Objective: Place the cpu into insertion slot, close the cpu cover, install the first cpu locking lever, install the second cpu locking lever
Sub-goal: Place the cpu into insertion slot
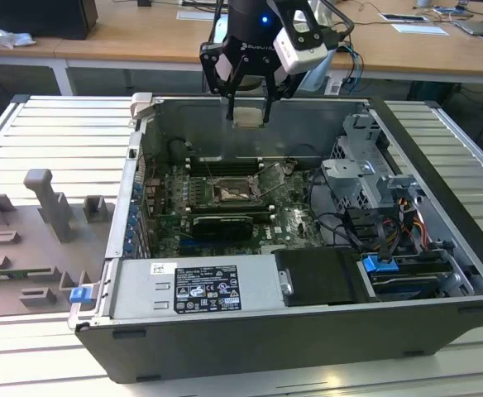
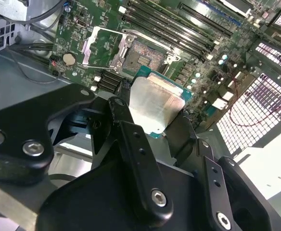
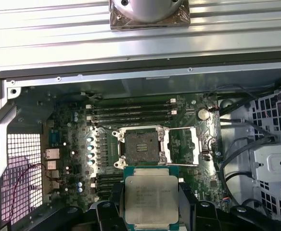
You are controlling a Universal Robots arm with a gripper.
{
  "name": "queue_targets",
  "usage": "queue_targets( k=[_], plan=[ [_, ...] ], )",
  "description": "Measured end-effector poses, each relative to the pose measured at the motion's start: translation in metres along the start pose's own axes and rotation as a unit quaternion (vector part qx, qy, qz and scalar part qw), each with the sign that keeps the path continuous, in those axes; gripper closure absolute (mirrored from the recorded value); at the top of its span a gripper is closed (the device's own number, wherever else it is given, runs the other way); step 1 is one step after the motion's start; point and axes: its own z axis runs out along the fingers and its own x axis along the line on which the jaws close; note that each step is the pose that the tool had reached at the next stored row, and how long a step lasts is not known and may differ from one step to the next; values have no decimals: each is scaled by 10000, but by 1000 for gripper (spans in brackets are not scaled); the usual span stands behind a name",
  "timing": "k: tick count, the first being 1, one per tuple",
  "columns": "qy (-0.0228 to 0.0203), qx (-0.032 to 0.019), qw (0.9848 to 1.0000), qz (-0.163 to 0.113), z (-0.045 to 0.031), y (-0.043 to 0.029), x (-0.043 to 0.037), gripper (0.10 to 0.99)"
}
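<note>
One gripper hung over the open computer case, its two fingers clamped on opposite edges of the one cpu, which was held flat and well clear of the board. In the exterior view the chip sat at twelve o'clock from the one insertion slot, with air between them. The slot lay bare, its dark centre showing in both wrist views. The single cpu cover was swung open and tilted up at about two o'clock from the slot. One green motherboard carried the socket, one round coin battery and long black memory slots — more than four, in two banks on either side of the socket. At nine o'clock from the case stood a cluster of grey fixtures
</note>
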Motion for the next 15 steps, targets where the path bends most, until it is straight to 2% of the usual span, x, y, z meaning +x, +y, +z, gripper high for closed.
queue_targets(
  k=[15],
  plan=[
    [-8, -2, 10000, 91, 1, 0, 0, 545]
  ],
)
